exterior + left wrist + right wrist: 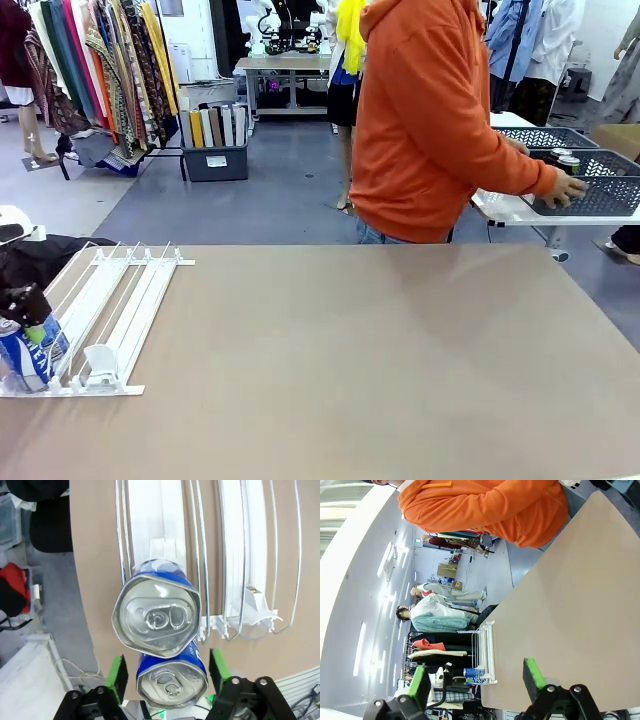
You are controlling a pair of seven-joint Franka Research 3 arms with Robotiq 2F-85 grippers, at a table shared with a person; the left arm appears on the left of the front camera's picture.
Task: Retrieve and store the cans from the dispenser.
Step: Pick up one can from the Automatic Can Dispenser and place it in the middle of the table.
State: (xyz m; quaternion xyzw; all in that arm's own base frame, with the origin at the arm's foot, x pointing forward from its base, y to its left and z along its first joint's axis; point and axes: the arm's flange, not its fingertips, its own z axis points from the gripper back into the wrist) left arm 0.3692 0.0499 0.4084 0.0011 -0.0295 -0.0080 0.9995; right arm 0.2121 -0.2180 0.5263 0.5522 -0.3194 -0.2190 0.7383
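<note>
The white dispenser [130, 300] lies at the table's left end, also visible as rails [250, 555] in the left wrist view. A blue can [25, 360] stands at its near left corner. My left gripper [28, 332] hangs over that can. From the left wrist, one blue can [172, 680] sits between the green pads [117, 677] with a small gap on one side, jaws open. A second blue can [157, 615] with a dented top stands just beyond it in the lane. My right gripper [476, 680] is open and holds nothing, well above the table.
A person in an orange hoodie [430, 120] stands at the far edge, one hand [568, 188] on a dark lattice basket [610, 195] holding cans [568, 160] on a side table. The brown table [380, 360] stretches out to the right of the dispenser.
</note>
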